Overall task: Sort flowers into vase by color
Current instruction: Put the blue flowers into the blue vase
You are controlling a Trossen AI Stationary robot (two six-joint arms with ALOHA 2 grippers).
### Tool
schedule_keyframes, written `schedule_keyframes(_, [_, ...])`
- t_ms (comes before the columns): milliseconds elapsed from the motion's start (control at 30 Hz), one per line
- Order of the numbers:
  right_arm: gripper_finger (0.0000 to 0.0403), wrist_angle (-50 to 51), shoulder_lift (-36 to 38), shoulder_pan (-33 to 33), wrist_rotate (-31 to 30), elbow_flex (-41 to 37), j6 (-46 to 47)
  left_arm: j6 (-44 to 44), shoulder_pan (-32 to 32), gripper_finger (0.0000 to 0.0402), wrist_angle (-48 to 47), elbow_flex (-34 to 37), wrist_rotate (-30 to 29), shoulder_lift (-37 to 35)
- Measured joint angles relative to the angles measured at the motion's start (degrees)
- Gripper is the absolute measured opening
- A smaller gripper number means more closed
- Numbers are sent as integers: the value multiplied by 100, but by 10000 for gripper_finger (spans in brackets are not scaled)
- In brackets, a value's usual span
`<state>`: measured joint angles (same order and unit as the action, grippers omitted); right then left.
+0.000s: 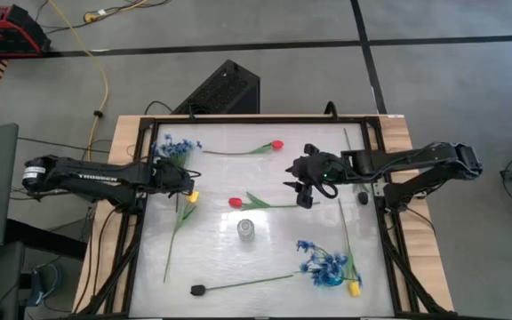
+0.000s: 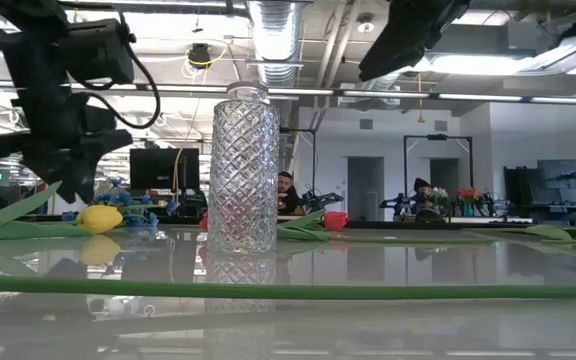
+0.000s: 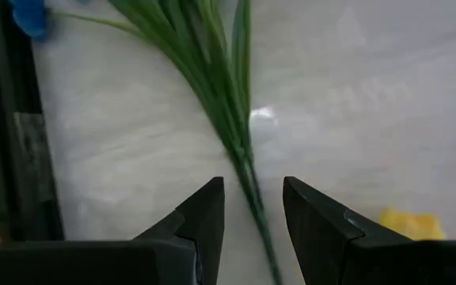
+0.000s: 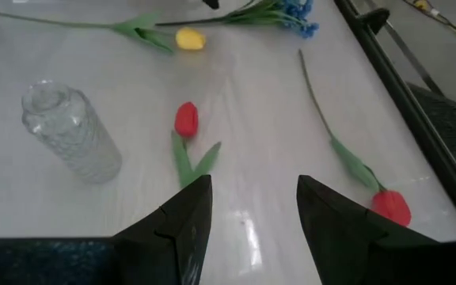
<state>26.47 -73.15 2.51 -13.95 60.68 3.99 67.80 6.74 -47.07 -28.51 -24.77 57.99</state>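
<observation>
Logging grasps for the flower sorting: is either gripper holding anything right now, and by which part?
Nothing is held. The left gripper is open, straddling a blue spray's green stems without closing. The right gripper is open and empty above the table.

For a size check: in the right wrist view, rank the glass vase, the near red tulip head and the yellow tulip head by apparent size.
1. Glass vase, clearly largest.
2. Red tulip head.
3. Yellow tulip head, slightly smaller, but it lies farther from the camera, so their true order is unsure.

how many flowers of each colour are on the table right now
red tulips: 2
yellow tulips: 2
blue sprays: 2
black-headed stems: 2
total: 8 flowers
</observation>
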Motion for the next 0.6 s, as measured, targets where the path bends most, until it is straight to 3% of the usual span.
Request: schedule_keyframes(600, [210,26,5,158,70,-1,-99,46,101,119,1363,691,118,768])
